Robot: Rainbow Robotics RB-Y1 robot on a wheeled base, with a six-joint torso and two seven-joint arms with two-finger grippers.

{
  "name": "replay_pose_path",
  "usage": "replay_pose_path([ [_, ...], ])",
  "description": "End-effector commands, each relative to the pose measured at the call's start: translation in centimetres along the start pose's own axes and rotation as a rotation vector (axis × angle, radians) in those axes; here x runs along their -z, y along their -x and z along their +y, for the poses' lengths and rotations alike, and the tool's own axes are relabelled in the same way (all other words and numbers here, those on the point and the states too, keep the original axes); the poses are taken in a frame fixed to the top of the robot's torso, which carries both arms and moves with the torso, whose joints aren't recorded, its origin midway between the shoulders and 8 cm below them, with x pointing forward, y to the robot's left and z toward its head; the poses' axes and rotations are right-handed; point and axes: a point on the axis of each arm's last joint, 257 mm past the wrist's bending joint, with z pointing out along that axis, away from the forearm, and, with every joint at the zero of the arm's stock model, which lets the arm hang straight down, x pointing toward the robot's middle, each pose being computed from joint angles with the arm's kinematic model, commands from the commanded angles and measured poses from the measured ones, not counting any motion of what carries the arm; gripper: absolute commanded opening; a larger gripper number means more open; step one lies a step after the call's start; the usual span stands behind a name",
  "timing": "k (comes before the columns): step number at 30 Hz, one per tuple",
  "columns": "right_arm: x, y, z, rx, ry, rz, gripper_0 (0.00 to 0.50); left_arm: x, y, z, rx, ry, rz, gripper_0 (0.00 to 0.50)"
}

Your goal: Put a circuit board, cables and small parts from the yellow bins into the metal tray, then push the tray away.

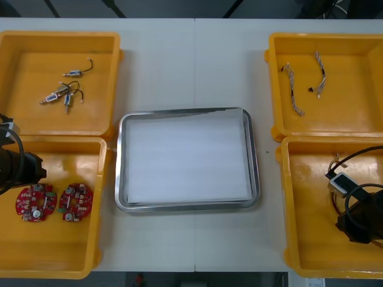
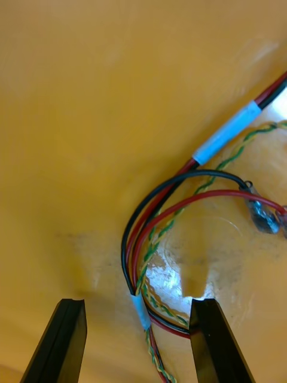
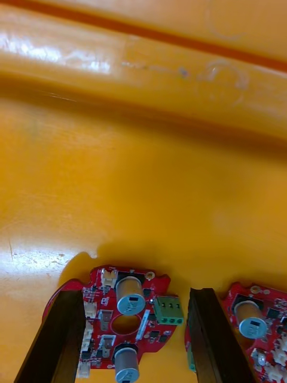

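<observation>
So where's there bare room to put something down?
The tray is bare inside, as are the table strips either side of it. Crowded: the left hand stands open over a board in the near left bin, the right hand open over cables in the near right bin.
</observation>
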Motion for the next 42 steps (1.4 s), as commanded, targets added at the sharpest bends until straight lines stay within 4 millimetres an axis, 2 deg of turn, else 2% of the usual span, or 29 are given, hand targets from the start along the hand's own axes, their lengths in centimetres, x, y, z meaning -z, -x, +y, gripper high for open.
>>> replay_pose_path([
  [1, -0.6, -1.3, 1.0, -0.020, 0.010, 0.021, 0.500, -0.9, -1.2, 0.2, 0.031, 0.011, 0.011, 0.500],
  [5, -0.7, -1.3, 1.3, -0.025, 0.017, 0.020, 0.493, -1.3, -1.5, 0.6, 0.004, 0.029, 0.001, 0.500],
  [11, -0.7, -1.2, 1.5, -0.030, 0.022, 0.015, 0.391, -1.9, -1.9, 1.0, -0.009, 0.041, -0.002, 0.500],
  [15, -0.8, -1.3, 1.6, -0.032, 0.023, 0.017, 0.247, -2.2, -2.2, 1.1, -0.019, 0.045, -0.004, 0.500],
  [17, -0.8, -1.3, 1.6, -0.032, 0.024, 0.016, 0.198, -2.4, -2.3, 1.2, -0.022, 0.048, -0.004, 0.500],
  [19, -0.8, -1.3, 1.7, -0.034, 0.024, 0.017, 0.084, -2.5, -2.6, 1.4, -0.022, 0.051, 0.001, 0.500],
  [22, -0.8, -1.2, 1.7, -0.037, 0.024, 0.016, 0.014, -2.8, -2.6, 1.2, -0.022, 0.044, -0.002, 0.500],
  [24, -0.8, -1.2, 1.7, -0.037, 0.023, 0.015, 0.000, -3.0, -2.7, 1.2, -0.022, 0.043, -0.003, 0.500],
  [29, -0.5, -0.9, 1.3, -0.038, 0.018, 0.009, 0.000, -3.3, -2.8, 1.1, -0.027, 0.040, -0.007, 0.500],
  [33, 0.4, -0.4, 0.6, -0.038, 0.004, -0.003, 0.000, -3.5, -3.1, 1.3, -0.029, 0.043, -0.005, 0.500],
  [42, 4.4, 0.1, -0.2, -0.028, -0.027, 0.001, 0.000, -3.7, -3.1, 1.7, -0.036, 0.051, -0.008, 0.500],
])
